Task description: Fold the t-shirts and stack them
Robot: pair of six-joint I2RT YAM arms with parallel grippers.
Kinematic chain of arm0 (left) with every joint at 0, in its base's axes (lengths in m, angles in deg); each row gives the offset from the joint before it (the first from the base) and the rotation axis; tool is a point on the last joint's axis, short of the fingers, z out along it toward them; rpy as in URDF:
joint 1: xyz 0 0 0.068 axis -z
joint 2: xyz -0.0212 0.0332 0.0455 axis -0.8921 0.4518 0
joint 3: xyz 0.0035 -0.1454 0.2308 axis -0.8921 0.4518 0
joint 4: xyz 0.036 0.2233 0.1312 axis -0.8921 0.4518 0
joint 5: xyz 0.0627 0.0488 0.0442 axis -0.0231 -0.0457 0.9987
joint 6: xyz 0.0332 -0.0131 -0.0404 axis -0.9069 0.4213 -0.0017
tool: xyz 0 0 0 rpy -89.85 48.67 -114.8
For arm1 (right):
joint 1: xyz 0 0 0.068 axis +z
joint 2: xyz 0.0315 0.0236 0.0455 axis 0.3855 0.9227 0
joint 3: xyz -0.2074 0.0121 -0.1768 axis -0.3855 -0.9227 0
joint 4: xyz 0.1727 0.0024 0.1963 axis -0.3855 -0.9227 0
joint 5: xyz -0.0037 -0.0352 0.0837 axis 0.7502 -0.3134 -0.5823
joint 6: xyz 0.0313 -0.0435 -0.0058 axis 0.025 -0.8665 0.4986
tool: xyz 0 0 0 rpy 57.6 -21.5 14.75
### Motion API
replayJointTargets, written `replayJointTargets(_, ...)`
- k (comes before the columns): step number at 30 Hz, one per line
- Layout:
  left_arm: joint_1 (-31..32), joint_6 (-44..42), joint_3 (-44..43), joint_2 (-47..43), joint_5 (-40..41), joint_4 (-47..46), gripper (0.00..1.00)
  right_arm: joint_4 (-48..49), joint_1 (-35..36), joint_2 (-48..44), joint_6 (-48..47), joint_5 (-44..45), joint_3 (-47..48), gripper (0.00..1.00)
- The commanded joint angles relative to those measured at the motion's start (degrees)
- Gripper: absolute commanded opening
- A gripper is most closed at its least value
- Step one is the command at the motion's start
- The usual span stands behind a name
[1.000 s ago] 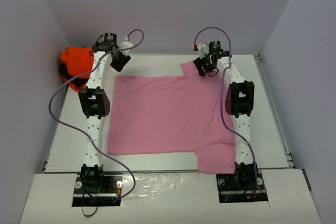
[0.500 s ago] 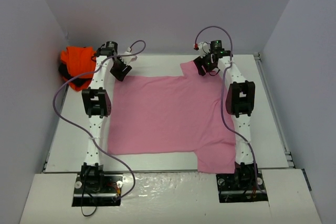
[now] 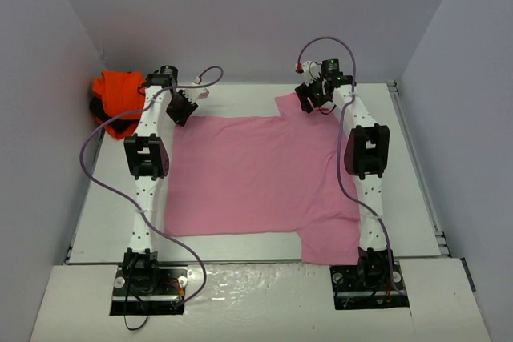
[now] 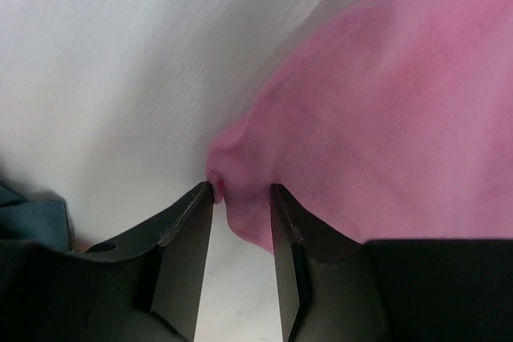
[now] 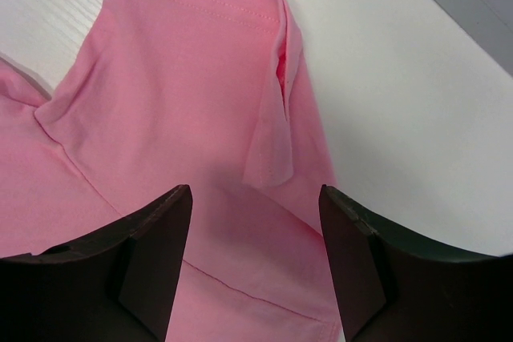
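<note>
**Counter**. White, walled on three sides, with both arms reaching over it to its far end.

**Pink t-shirt**. It lies spread flat mostly in a single layer and runs from beneath both sets of fingers back toward the arm bases. One sleeve lies under the right fingers and the other lies beside the right arm's base. A small fold is visible in its far sleeve.

**Orange t-shirt**. This one is crumpled in a heap well outboard of the left fingers, against the side wall. It is neither spread nor folded.

**Dark t-shirt**. Only a sliver shows at the edge of the orange heap, and its state cannot be read.

**Right fingers**. They are held wide apart and grip nothing. They are poised over the far sleeve, whose hemmed edge lies beyond the tips. A small raised flap of cloth sits directly between them.

**Left fingers**. They are drawn nearly together on the far corner of the pink t-shirt. The puckered cloth fills the gap at the tips, but the corner is not yet pinched. Bare counter lies beyond the tips.

**Progress.** Judged early: the first shirt is laid out and is being taken by its far edge. Both sides have yet to be grasped. All three shirts still need folding, and no stack has been started.
</note>
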Motion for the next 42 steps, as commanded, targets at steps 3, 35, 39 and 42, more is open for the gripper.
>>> replayJointTargets(3, -0.9, -1.3, -0.5, -1.9, -0.7, 0.7, 0.33, 0.9, 0.8, 1.4, 1.6, -2.4, 5.3, 0.59)
replayJointTargets(35, -1.0, 1.2, 3.1, -4.1, -0.1, -4.3, 0.00, 4.1, 1.5, 3.0, 1.3, 2.9, 7.1, 0.00)
replayJointTargets(39, -0.9, 2.1, 3.1, -5.3, 0.7, -6.6, 0.00, 6.1, 1.6, 1.0, 0.2, 7.3, 7.2, 0.00)
replayJointTargets(42, -0.9, 3.0, 3.4, -6.4, 0.8, -8.0, 0.00, 7.1, 1.7, -0.3, -0.9, 10.1, 7.7, 0.00)
